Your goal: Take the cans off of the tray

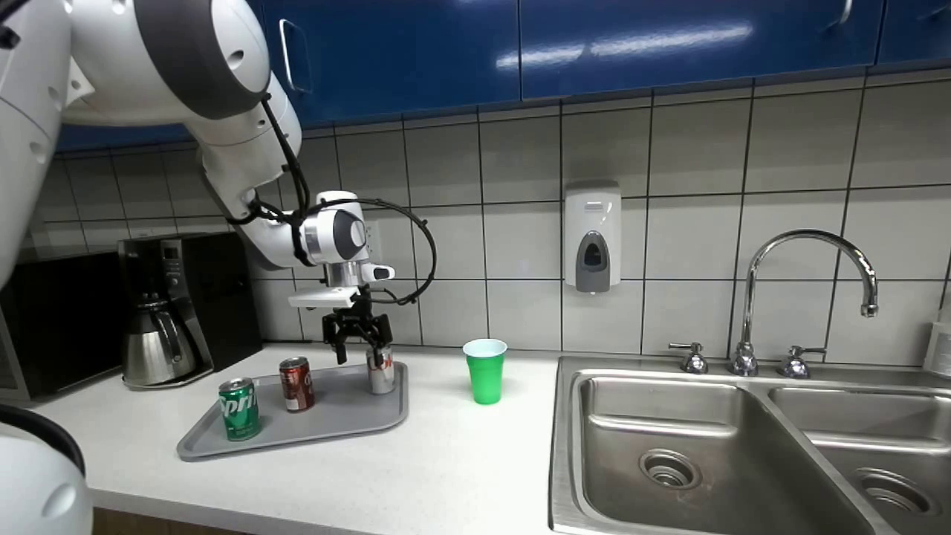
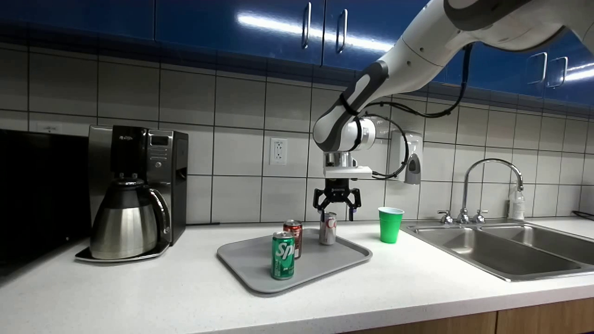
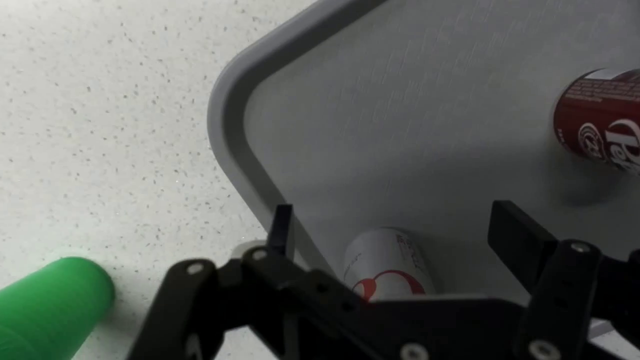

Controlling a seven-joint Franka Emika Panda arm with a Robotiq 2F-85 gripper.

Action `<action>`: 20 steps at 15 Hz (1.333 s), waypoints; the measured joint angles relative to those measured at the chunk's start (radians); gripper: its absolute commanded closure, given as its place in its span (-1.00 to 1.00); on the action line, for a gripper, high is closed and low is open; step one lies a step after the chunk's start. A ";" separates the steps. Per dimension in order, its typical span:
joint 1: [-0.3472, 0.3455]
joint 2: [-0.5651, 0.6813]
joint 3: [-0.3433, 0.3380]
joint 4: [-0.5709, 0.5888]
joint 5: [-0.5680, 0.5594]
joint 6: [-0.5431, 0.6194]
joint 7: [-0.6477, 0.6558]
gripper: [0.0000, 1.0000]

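Silvery can [image 1: 383, 377] stands, seemingly, just behind the fingers [image 1: 383, 333].

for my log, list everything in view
Counter: 1, white, along wall
Cabinets: several, blue above, brown below
Outlets: 2, white, on wall
Dispenser: 1, mostly white, on wall
Coffee maker: 1, mostly black, on counter
Carafe: 1, silver, in coffee maker
Appliance: 1, black, beside coffee maker
Sink: 1, silver, in counter
Faucet: 1, silver, over sink
Bottle: 1, pale, behind sink
Tray: 1, grey, on counter
Sprite can: 1, green, on tray
Red can: 1, dark red, on tray
Grey can: 1, silvery, on tray
Cup: 1, green, beside tray
Arm: 1, mostly white, over counter
Jaws: 2, black, open near grey can
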 measured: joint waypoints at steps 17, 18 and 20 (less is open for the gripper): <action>0.019 0.177 -0.042 0.220 0.000 -0.004 0.038 -1.00; 0.021 0.184 -0.043 0.228 0.000 -0.004 0.038 -1.00; 0.024 0.195 -0.044 0.243 0.000 -0.005 0.039 -1.00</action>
